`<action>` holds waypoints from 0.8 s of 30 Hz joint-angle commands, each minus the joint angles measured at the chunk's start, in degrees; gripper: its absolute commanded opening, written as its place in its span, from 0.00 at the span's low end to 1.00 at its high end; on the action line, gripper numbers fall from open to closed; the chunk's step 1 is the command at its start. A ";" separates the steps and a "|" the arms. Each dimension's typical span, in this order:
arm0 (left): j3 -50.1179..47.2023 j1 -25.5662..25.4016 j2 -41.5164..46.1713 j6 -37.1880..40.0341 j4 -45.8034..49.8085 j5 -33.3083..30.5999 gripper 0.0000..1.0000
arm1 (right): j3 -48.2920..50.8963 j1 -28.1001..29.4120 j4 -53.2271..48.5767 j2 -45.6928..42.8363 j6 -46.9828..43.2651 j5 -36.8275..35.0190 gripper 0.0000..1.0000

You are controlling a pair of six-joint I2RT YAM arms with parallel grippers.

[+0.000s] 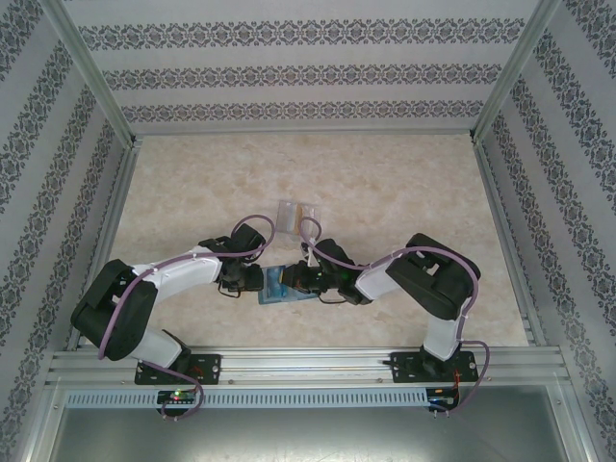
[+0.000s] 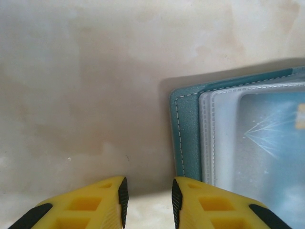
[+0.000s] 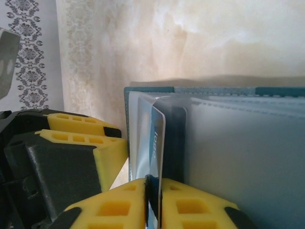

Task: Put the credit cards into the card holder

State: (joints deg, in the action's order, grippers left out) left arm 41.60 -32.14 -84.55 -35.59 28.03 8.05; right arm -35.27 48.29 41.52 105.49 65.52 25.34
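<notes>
As right claw [image 3: 153, 187] pinches that stiff-looking credit card [image 3: 157, 138] by its edge, left claw [image 2: 148, 192] gapes beside the floppy card holder [image 2: 188, 133].

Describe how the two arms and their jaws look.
Both the left arm and right arm have white links between bulky black joints, with a purple cable looping along each. Black bases are bolted to an aluminium rail. The jaws are yellow wedges with rectangular cut-outs and black pads on their inner faces.
</notes>
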 commanded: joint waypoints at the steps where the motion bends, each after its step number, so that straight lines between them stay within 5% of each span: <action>1: 0.14 -0.91 -1.58 -0.12 -4.92 6.21 0.34 | 0.15 1.01 -7.08 -1.98 -3.68 -3.15 0.23; 5: -0.37 -0.91 -1.44 -0.20 -5.56 6.02 0.34 | -0.15 1.10 -13.54 -5.79 -7.73 -5.08 0.30; 24: -0.44 -0.93 -2.90 0.15 -7.47 7.40 0.30 | -3.18 1.70 -22.56 -7.91 -13.56 -7.79 0.31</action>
State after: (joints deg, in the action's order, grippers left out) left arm 41.87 -32.14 -84.84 -35.57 28.05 8.10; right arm -37.54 49.30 23.16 98.13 54.46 20.16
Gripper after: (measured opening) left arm 0.307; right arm 0.305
